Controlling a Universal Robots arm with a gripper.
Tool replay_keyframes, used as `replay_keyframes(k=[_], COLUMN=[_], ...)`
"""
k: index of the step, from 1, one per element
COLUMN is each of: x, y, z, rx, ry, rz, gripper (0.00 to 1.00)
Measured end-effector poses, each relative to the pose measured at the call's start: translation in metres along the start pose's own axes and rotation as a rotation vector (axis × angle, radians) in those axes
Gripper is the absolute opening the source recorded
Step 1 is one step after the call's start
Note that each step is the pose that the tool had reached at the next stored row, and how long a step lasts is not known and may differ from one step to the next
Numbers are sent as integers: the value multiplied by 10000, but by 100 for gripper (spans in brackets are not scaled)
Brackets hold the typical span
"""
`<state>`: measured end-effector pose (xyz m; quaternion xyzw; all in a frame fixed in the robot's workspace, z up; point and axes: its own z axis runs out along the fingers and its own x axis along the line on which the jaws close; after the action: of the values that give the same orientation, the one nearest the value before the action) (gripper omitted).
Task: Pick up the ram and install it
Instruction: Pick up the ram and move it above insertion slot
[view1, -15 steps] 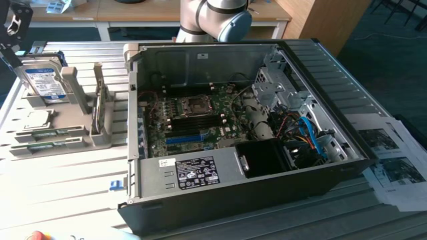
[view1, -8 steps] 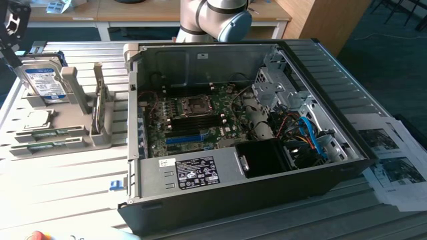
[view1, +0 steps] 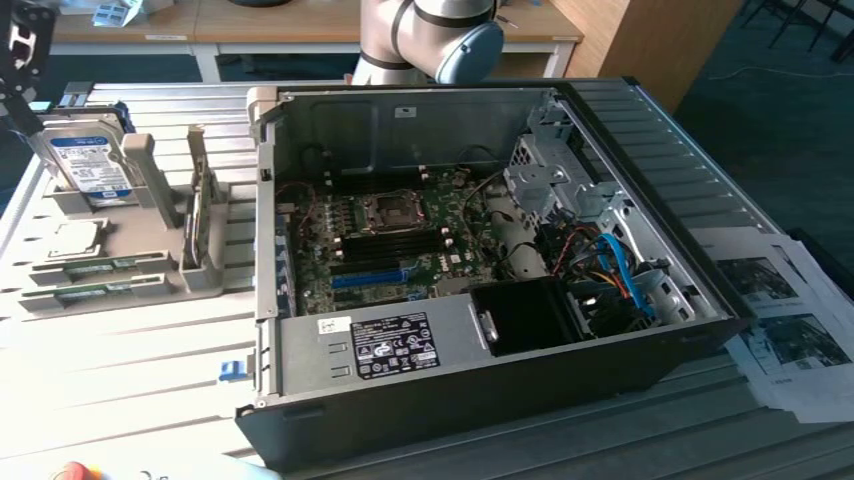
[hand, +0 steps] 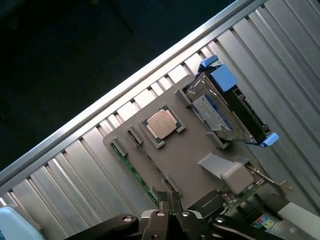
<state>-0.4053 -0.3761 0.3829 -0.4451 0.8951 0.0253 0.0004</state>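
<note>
Green ram (hand: 134, 171) lies slotted along the grey holder's (hand: 187, 157) edge on the table (hand: 70, 170), near the clenched, empty hand (hand: 169, 199); align squarely along its length for grasping.

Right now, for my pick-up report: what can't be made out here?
Green ram stick: edge-on in the grey plastic holder, sticker and chips hidden, wrist view.
Black memory slots on the motherboard: latches too small, exterior view.
Gripper: body cut off by the wrist view's edge.
</note>
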Motion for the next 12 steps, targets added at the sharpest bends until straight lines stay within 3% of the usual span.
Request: replay_keyframes(k=[12], x=[0], y=[-1], z=[1], rx=[-51], ry=[98], rz=[-2184], gripper=[10])
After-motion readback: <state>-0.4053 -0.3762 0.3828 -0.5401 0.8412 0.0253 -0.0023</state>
